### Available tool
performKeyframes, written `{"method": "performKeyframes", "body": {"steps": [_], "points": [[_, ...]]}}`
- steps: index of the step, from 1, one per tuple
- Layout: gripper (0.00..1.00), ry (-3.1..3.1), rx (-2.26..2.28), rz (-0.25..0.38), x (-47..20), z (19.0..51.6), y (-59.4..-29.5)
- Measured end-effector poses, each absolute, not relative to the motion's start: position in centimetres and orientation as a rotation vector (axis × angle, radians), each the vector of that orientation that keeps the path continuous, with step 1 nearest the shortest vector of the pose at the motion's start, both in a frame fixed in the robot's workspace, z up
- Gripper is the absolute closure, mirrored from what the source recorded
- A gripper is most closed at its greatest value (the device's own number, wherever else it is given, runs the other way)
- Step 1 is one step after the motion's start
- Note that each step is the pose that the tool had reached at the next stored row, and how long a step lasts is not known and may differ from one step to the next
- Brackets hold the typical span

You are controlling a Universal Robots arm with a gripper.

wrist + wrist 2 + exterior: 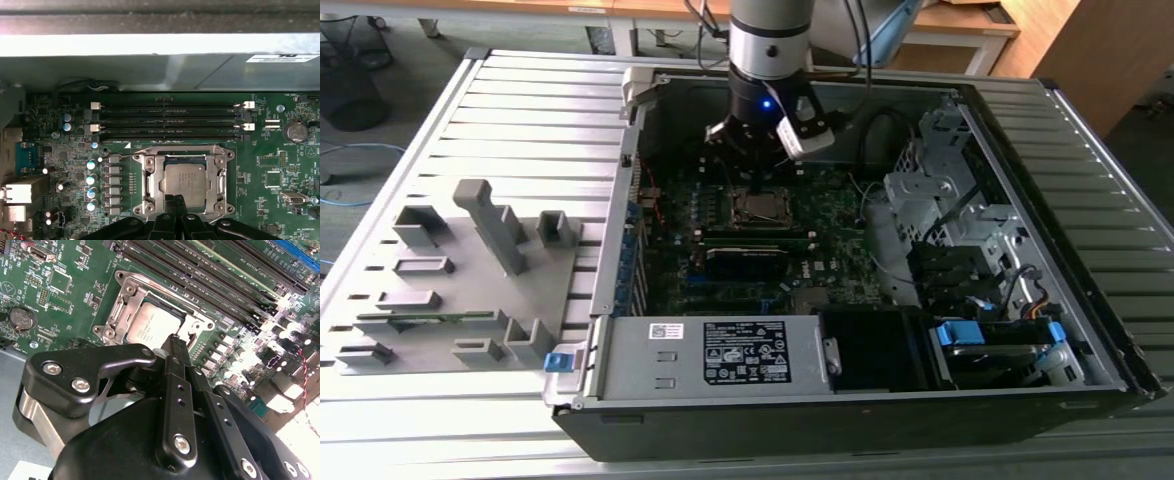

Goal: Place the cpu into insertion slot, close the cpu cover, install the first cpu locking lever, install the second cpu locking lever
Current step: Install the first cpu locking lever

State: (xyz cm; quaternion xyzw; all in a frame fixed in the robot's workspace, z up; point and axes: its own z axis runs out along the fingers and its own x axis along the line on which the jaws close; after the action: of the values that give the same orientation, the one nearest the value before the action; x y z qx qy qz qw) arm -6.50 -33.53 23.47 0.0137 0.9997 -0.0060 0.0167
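Cpu (184, 181) sits under the lowered cpu cover (150, 182); the closed, empty gripper (176, 200) hovers at that cover's edge. Step 3 of 4 seems in hand, calling for precise, firm pressure.

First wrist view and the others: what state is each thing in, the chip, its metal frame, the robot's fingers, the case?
cpu: seated in the insertion slot.
cpu cover: shut over the cpu, chip top showing through its window.
fingers: shut together, nothing between them.
computer case: open, side panel off.
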Motion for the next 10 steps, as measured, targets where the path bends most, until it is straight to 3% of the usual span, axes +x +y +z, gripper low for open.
{"method": "performKeyframes", "body": {"steps": [10], "points": [[0.89, 3.107, 0.042, -0.019, -6.59, 23.80, -33.54]]}}
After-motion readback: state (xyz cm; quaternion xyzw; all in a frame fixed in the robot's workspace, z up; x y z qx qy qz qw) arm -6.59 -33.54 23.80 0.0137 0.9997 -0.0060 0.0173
